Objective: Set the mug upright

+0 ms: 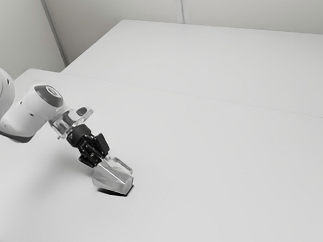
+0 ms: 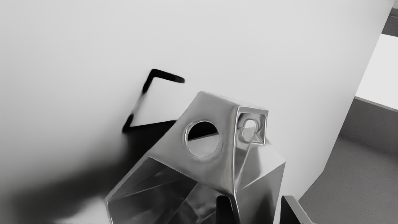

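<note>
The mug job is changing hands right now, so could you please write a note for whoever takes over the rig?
End effector: open, one finger inside the mug, the other outside, the mug's wall between them.
Mug: tipped, its mouth toward the end effector; it rests on the table.
Done: the fingers are placed astride the wall.
Left: close on the wall, turn the mug upright, set it on its base, let go and back off.
</note>
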